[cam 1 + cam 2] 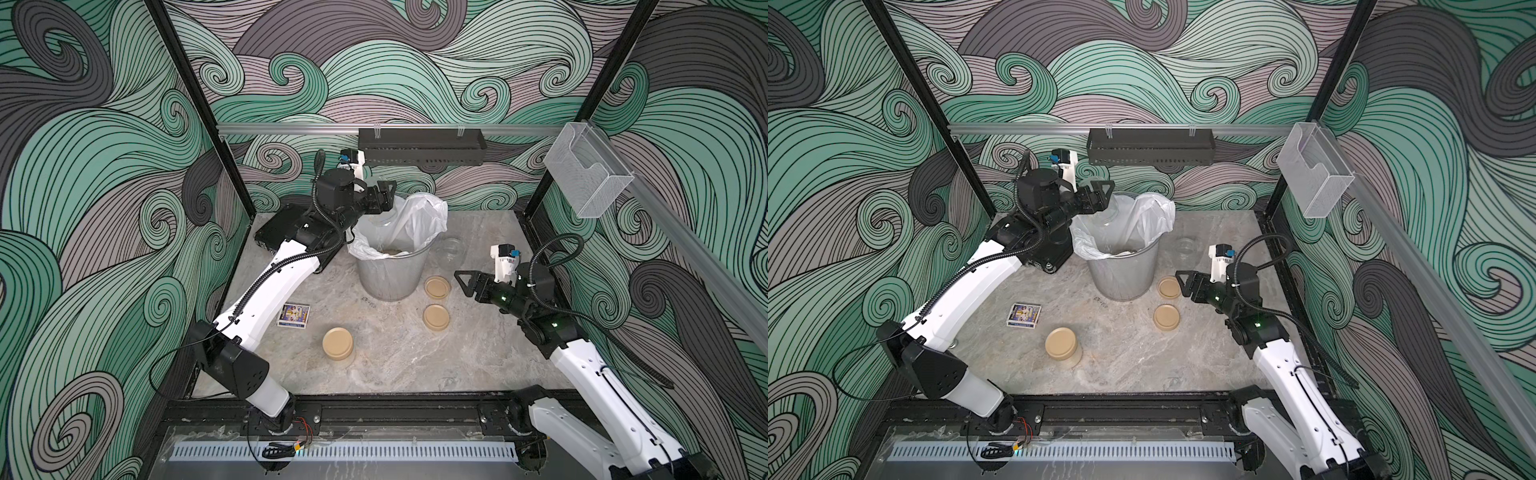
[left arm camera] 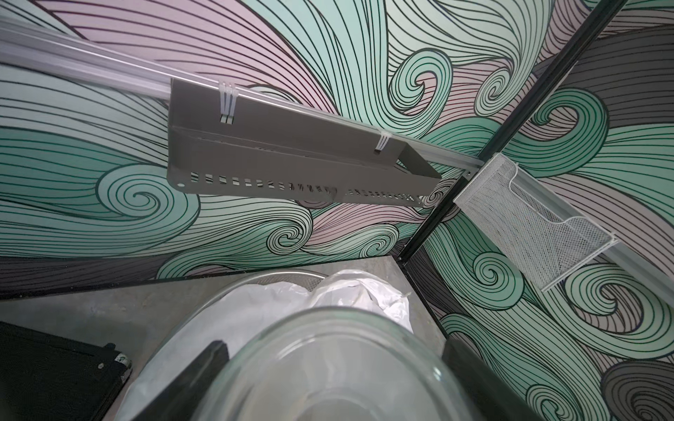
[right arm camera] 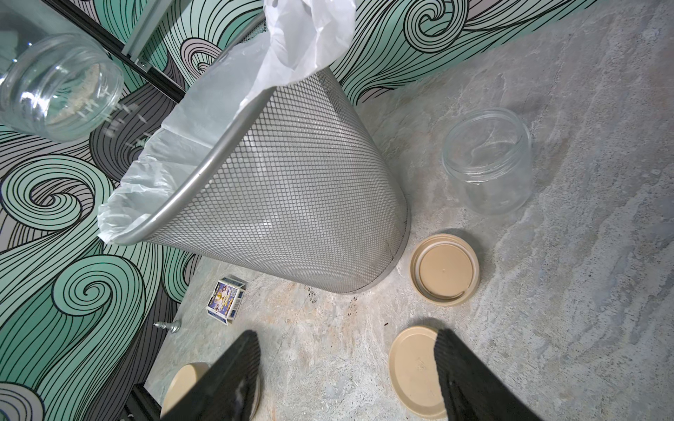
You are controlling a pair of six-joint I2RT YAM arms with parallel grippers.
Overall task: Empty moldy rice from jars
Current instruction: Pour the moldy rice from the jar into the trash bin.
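Clear squat jar (image 3: 58,84), clamped in left claw (image 1: 384,196): tip steeper over silver mesh wastebasket (image 3: 291,204), freeing clinging pale rice (image 3: 74,104); right claw (image 3: 346,342) gapes empty.

In both top views, looking from high above the front edge of the table (image 1: 395,365), down and toward the back wall, far enough off to take in the left claw (image 1: 385,198) and the right claw (image 1: 465,284). In the left wrist view, looking from just behind the left claw, tilted upward, very close on the glass jar (image 2: 328,357) between its fingers, out to the black shelf (image 2: 291,160) and wire basket (image 2: 529,226) far ahead. In the right wrist view, looking from behind the right claw, downward, near the table. Sharing the bin (image 3: 291,204) across all four, ahead of each claw.
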